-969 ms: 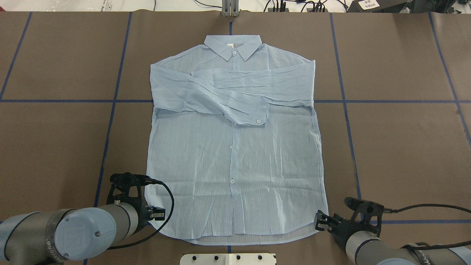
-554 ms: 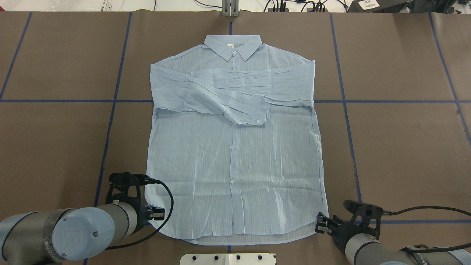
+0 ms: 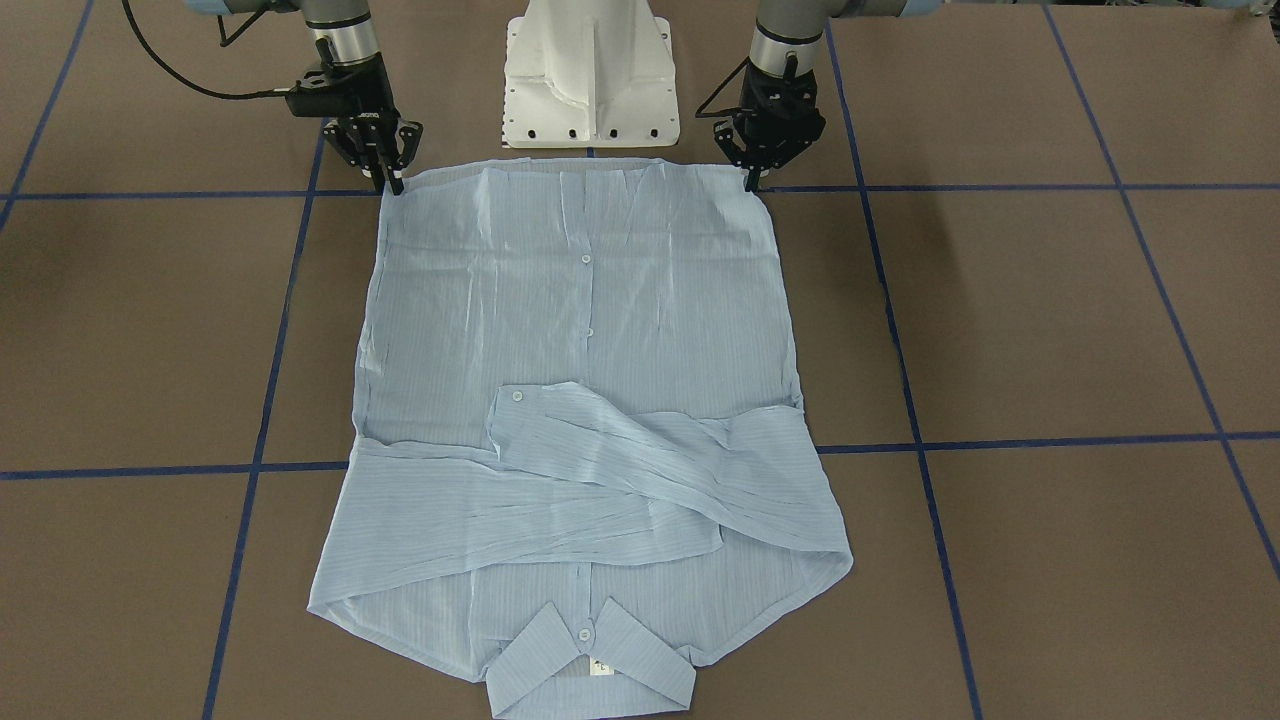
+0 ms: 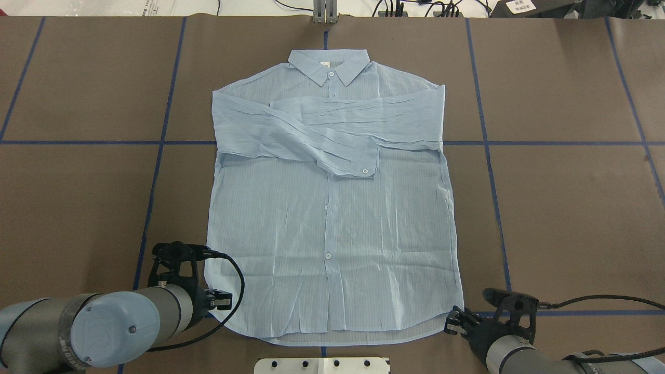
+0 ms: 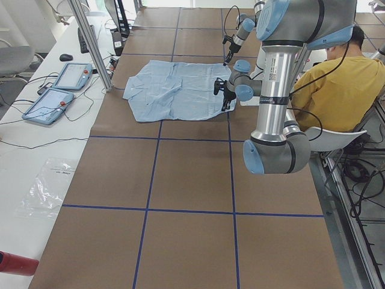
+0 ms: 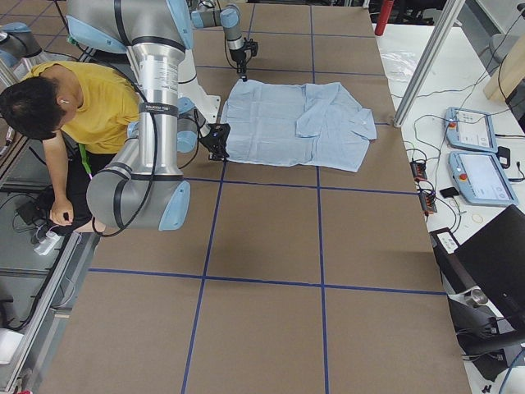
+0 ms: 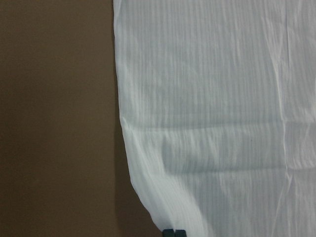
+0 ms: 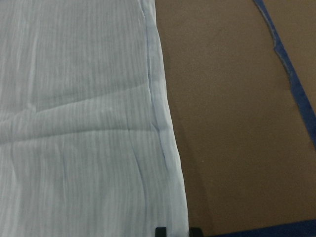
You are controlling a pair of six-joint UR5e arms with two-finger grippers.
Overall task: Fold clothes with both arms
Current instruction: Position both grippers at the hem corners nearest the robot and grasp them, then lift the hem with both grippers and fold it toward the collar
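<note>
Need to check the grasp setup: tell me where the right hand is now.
In the overhead view the right hand sits low on the right, at the near right hem corner of the shirt, beside a blue tape line.

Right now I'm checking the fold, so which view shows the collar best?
Exterior front-facing: the collar lies nearest, large, its button clear. Overhead shows it smaller; side views, tiny; wrist views miss it.

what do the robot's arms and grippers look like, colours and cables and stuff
The left arm and right arm are silver-grey tubes with rounded light blue joint caps and printed lettering near the joints. A black cable loops along each. The left gripper and right gripper are black, each with two thin fingers.
</note>
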